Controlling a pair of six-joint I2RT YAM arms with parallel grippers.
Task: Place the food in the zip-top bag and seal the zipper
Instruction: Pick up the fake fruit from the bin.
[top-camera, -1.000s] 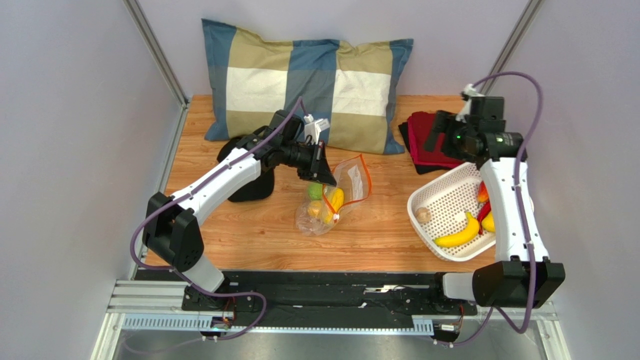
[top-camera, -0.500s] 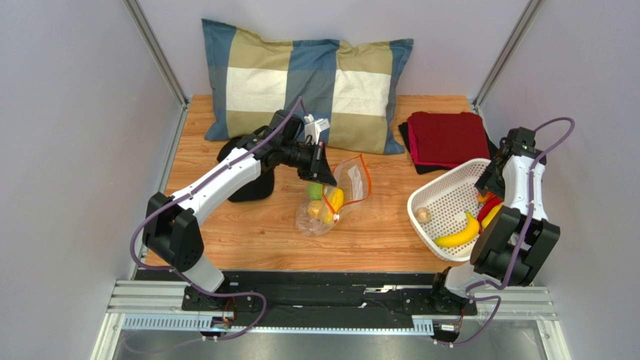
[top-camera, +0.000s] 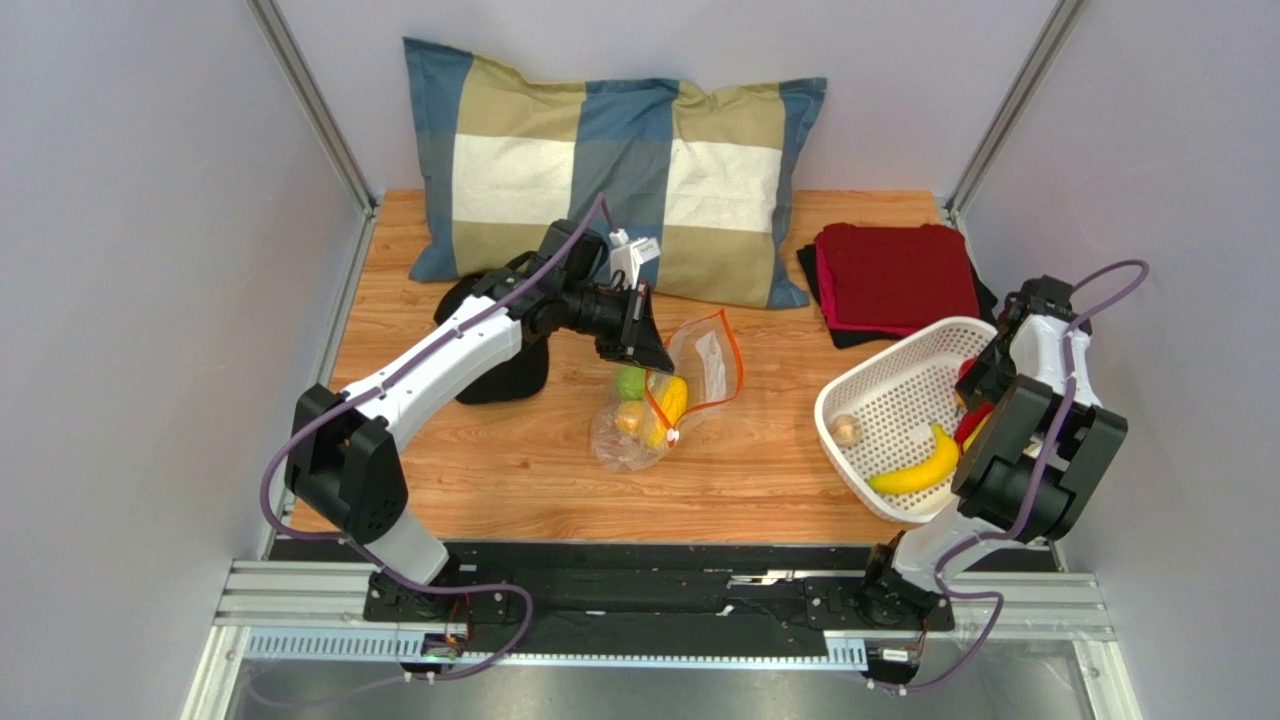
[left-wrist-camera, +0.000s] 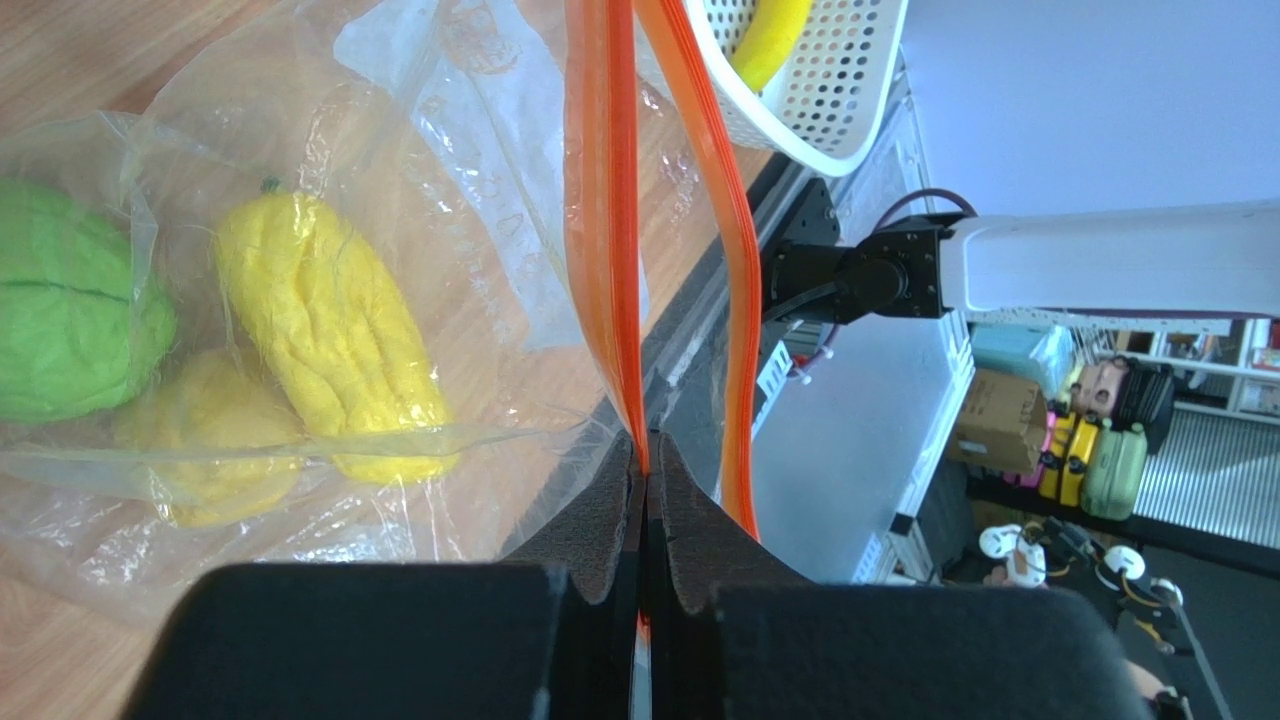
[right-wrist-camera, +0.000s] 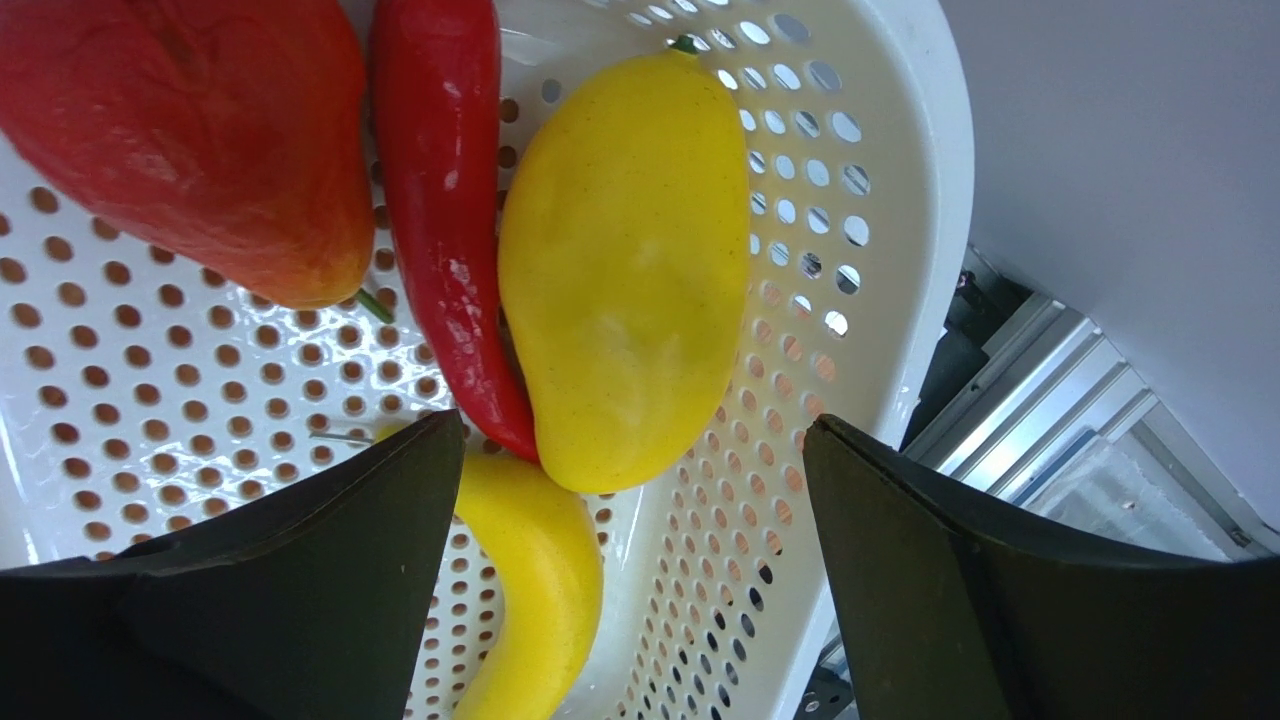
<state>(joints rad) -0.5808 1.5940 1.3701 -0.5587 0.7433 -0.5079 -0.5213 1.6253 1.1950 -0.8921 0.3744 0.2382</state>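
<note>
The clear zip-top bag (top-camera: 694, 368) lies mid-table with a green piece (left-wrist-camera: 68, 323) and two yellow lemon-like pieces (left-wrist-camera: 323, 338) inside. My left gripper (left-wrist-camera: 646, 458) is shut on one lip of the orange-red zipper (left-wrist-camera: 601, 225), holding it up; the other lip (left-wrist-camera: 721, 270) hangs apart, so the mouth gapes. My right gripper (right-wrist-camera: 631, 465) stands open just above the white basket (right-wrist-camera: 887, 225), over a smooth yellow piece (right-wrist-camera: 631, 255), a red chili (right-wrist-camera: 443, 210), a larger red piece (right-wrist-camera: 188, 135) and the banana (right-wrist-camera: 534, 585). A beige round piece (top-camera: 849, 431) sits in the basket's left part.
A checked pillow (top-camera: 609, 165) lies along the back wall. Folded red cloth (top-camera: 894, 275) lies behind the basket (top-camera: 887, 393). A black object (top-camera: 489, 338) lies under my left forearm. The right wall stands close beside the right arm.
The right arm swung from above the red cloth down to the basket's right side, its gripper now over the food. The left arm and bag have not moved.
</note>
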